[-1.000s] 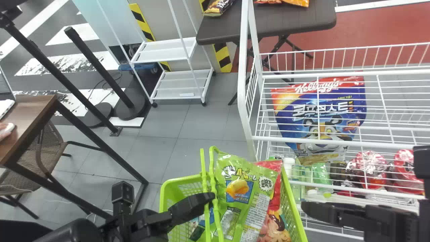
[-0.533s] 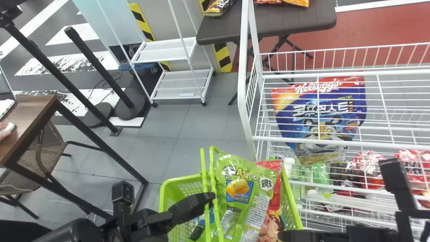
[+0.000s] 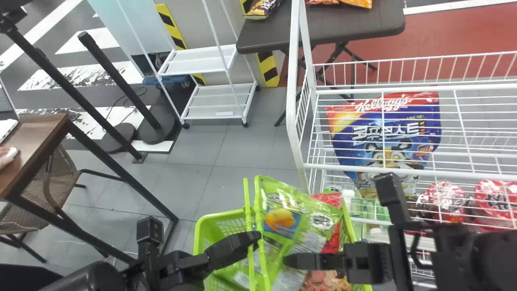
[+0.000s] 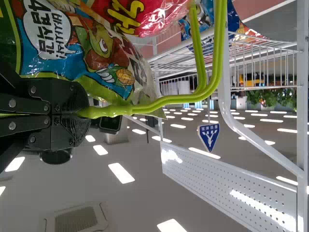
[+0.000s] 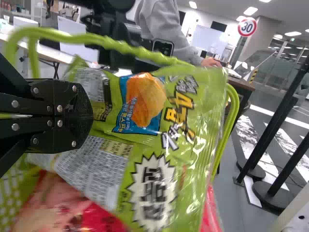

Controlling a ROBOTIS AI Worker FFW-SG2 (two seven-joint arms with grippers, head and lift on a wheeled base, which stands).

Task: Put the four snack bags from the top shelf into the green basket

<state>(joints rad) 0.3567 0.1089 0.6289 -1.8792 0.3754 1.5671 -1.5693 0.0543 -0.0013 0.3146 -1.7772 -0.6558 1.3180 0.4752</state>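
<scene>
- The green basket (image 3: pixel 197 238) stands at the bottom middle of the head view, its handles (image 3: pixel 258 194) raised close together.
- The left gripper (image 3: pixel 255 237) is clamped on a handle, its fingers closed around the green plastic.
- In the basket, a green snack bag (image 3: pixel 319 221) leans on top, bent and creased, its upper end near the rim.
- The right gripper (image 3: pixel 287 260) is over the basket, its fingers together and their tips against the green snack bag; whether a fold of the film is pinched between them, I cannot tell.
- A red snack bag (image 3: pixel 333 242) sits in the basket too, between the green snack bag and the right wall.
- In the left wrist view, a bag with a cartoon print (image 4: pixel 99 46) is beside the clamped handle.
- A white wire rack (image 3: pixel 404 167) stands right of the basket, holding a large blue and red cereal bag (image 3: pixel 343 147) upright behind its wires and red-topped packs (image 3: pixel 446 194) lower down.
- The right arm covers part of the rack's lower shelves, and its gripper covers some of the bags.
- The basket's near side is cut off by the bottom edge of the head view.
</scene>
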